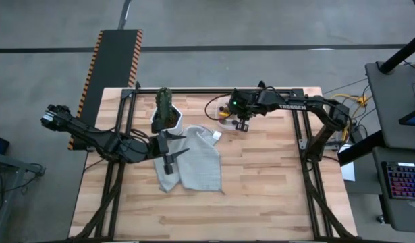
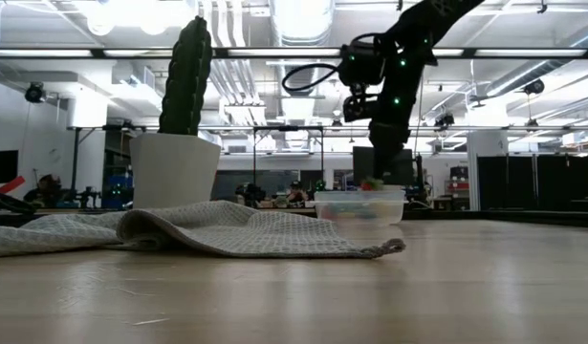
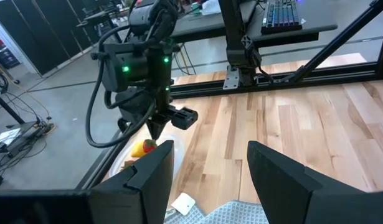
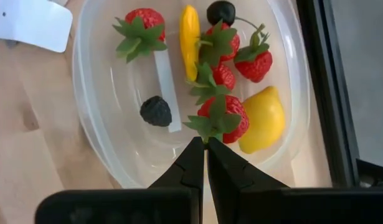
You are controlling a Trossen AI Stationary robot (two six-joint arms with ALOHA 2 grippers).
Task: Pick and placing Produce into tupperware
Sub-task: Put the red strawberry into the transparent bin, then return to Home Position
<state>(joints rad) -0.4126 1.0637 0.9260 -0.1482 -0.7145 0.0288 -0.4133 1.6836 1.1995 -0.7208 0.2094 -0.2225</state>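
Note:
The clear tupperware (image 4: 85,93) sits near the table's far edge (image 1: 223,120). It holds several red strawberries, a dark cherry (image 4: 221,12), a blackberry (image 4: 156,112), a yellow-orange elongated piece (image 4: 189,34) and a lemon (image 4: 264,118). My right gripper (image 4: 205,143) hangs straight above it with its fingers shut at the leaves of one strawberry (image 4: 223,119). In the low view that strawberry (image 2: 373,183) pokes above the rim below the gripper. My left gripper (image 1: 172,150) is open and hovers over a grey towel (image 1: 194,162), touching nothing. My right gripper pinches the green leaf crown (image 4: 207,127) of one strawberry between its two fingertips, coming from above and pointing down. The berry hangs just below the tips, over the other fruit in the tupperware. I cannot tell whether it still rests on them.
A green cactus in a white pot (image 1: 164,115) stands at the towel's far-left corner, close to the tupperware. A small white tag (image 4: 32,22) lies beside the container. The black frame rail (image 4: 328,93) runs along the table's far edge behind it. Bare wood lies toward the near edge.

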